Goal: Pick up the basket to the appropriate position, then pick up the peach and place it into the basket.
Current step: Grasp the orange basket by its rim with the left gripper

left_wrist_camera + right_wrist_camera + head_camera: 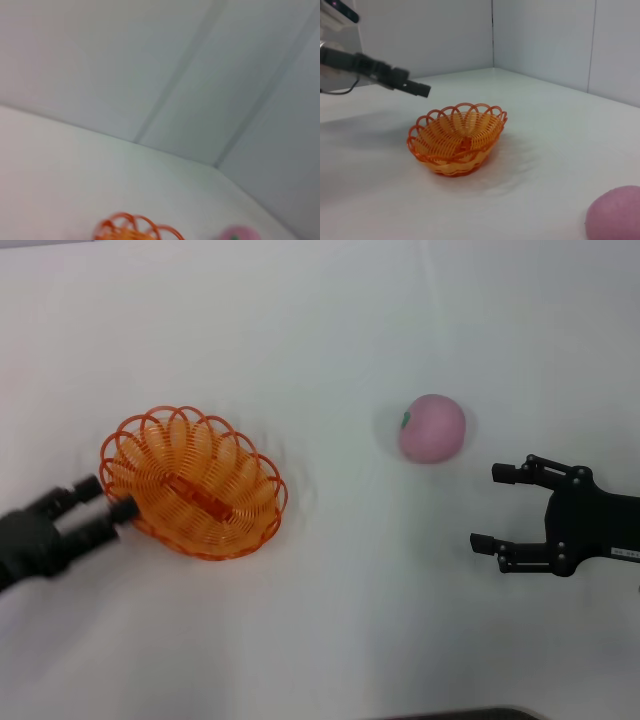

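The orange basket (192, 483) rests on the white table, left of centre, and shows whole in the right wrist view (457, 140). My left gripper (107, 497) is open at the basket's left rim, both fingers just outside and above the rim's edge. In the right wrist view that gripper (417, 89) hovers just above and beside the rim. The pink peach (432, 427) lies apart, right of centre. My right gripper (487, 507) stands open with nothing in it, a little nearer me and to the right of the peach. The left wrist view catches only the basket's rim (132, 227) and the peach's top (237, 233).
The white table (330, 620) carries nothing else. Pale wall panels (545, 35) rise behind its far edge.
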Tool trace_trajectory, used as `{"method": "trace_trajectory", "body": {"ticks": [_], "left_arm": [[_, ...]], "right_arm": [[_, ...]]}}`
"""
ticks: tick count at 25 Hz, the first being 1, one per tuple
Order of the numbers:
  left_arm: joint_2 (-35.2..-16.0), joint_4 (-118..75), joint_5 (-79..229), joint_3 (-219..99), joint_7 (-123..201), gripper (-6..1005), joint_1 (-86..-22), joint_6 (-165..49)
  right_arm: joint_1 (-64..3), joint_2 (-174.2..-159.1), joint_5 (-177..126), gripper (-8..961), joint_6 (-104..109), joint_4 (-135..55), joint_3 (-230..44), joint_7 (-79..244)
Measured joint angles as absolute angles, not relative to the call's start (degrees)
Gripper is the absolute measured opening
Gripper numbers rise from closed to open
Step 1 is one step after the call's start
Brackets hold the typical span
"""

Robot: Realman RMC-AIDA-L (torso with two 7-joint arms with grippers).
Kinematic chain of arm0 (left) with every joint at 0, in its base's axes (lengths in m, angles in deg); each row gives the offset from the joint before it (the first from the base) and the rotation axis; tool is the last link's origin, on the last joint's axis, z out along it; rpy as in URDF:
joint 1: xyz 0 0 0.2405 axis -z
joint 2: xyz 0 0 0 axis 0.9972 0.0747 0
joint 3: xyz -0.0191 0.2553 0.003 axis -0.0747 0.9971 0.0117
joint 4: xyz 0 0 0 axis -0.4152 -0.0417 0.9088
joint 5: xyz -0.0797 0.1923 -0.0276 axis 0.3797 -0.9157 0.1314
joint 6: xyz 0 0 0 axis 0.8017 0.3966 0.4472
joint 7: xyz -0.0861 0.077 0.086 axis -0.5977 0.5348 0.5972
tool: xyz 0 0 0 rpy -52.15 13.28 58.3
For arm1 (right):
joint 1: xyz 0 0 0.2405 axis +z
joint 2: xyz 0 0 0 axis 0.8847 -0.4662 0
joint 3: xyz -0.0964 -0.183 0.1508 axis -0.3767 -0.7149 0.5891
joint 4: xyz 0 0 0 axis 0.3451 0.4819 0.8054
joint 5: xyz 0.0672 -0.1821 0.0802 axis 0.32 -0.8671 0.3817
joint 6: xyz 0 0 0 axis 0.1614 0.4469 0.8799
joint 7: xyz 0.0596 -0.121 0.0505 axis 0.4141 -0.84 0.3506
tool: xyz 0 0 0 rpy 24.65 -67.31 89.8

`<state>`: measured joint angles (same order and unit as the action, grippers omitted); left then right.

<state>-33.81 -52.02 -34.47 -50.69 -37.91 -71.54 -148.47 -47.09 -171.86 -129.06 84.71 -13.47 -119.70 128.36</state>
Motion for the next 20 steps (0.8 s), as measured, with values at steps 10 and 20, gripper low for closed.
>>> {"method": "trace_trajectory", "body": {"ticks": [10, 20], "left_arm": [[-32.61, -55.46, -34.47, -57.51, -61.00, 835, -65.20, -144.41], [-32.70, -68.97, -36.62, -37.01, -73.51, 833, -63.07, -133.82]], "right_arm": [[-46.45, -171.84, -129.24, 942, 84.54, -13.45, -120.13, 129.36], [-46.28, -171.77, -129.72, 942, 84.45, -13.45, -120.18, 129.58]]}}
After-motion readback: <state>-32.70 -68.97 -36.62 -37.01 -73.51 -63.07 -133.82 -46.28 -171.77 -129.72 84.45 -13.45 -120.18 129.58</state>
